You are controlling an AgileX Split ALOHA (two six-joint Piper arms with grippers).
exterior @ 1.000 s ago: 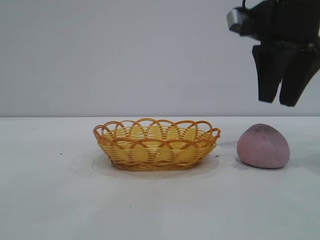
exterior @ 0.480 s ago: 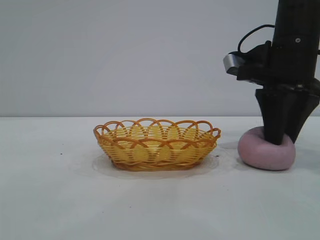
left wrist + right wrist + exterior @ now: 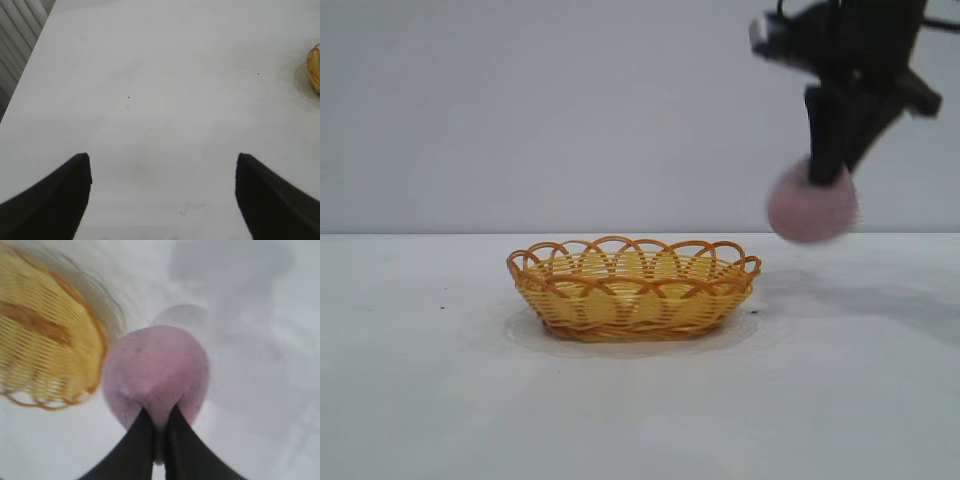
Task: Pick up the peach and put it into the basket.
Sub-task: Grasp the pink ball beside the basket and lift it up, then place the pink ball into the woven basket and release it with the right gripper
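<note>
The peach [image 3: 808, 210], a pinkish-mauve rounded lump, hangs in the air to the right of the basket, above the table. My right gripper [image 3: 827, 172] is shut on the top of it, pinching the soft flesh between its black fingers. In the right wrist view the peach [image 3: 156, 370] is squeezed at the gripper [image 3: 159, 416], with the basket [image 3: 45, 345] beside it. The yellow wicker basket [image 3: 634, 288] with its orange-brown scalloped rim stands on the table at centre and holds nothing. My left gripper [image 3: 162, 165] is open over bare table, with the basket's edge [image 3: 314, 67] just in sight.
The white table [image 3: 420, 400] stretches around the basket, with a plain grey wall behind. In the left wrist view the table's edge [image 3: 35, 45] runs along one side, with white slats beyond it.
My right gripper came down onto the peach, shut on it, and has lifted it off the table, up and a little to the left toward the basket.
</note>
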